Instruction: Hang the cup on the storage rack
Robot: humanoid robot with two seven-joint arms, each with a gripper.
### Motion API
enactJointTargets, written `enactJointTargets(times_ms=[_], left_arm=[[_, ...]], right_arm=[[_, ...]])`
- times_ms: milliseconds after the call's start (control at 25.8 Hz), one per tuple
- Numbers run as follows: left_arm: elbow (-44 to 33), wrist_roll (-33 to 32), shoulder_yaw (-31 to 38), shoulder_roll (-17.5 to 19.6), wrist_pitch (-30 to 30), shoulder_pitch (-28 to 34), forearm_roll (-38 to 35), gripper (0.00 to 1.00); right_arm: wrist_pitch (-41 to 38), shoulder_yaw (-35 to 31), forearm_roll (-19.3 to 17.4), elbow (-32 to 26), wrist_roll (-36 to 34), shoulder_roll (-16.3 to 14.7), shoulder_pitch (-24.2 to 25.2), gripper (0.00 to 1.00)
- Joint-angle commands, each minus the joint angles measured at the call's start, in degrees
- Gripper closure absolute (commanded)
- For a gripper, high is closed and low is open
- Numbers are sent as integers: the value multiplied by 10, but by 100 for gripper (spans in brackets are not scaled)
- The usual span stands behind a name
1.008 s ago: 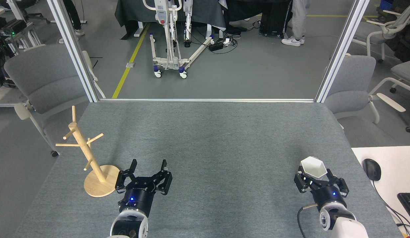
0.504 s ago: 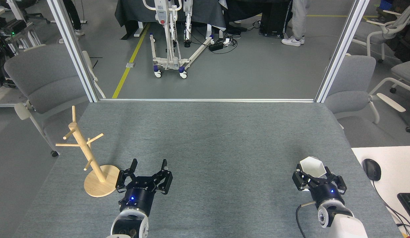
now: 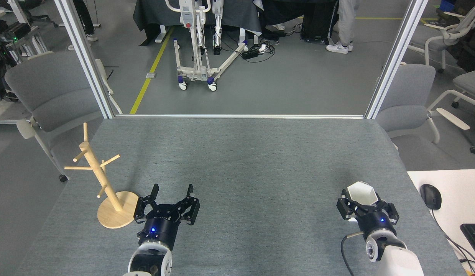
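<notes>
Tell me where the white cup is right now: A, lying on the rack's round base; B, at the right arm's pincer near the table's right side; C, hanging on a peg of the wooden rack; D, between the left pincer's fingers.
B: the cup sits at the right pincer, far across the table from the storage rack, whose pegs are bare, and the left pincer is open and holds nothing.

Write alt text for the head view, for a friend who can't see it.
Seen from a robot's head, its right gripper holds a small white cup over a grey table, fingers closed around it. Far to the left stands an empty wooden storage rack, with the open left gripper just beside its round base.
</notes>
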Motion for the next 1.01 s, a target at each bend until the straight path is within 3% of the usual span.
enactJointTargets(times_ms=[0,310,504,969], left_arm=[[0,-1,0,0,-1,0,0,1],[0,-1,0,0,0,1,0,1],[0,-1,0,0,-1,0,0,1],[-7,0,-1,0,-4,1,0,1]], right_arm=[[0,0,0,0,-16,1,0,2],[0,0,0,1,-22,2,1,8],[-2,1,3,1,-21,4,1,3],[-6,1,5,3,-21,6,2,3]])
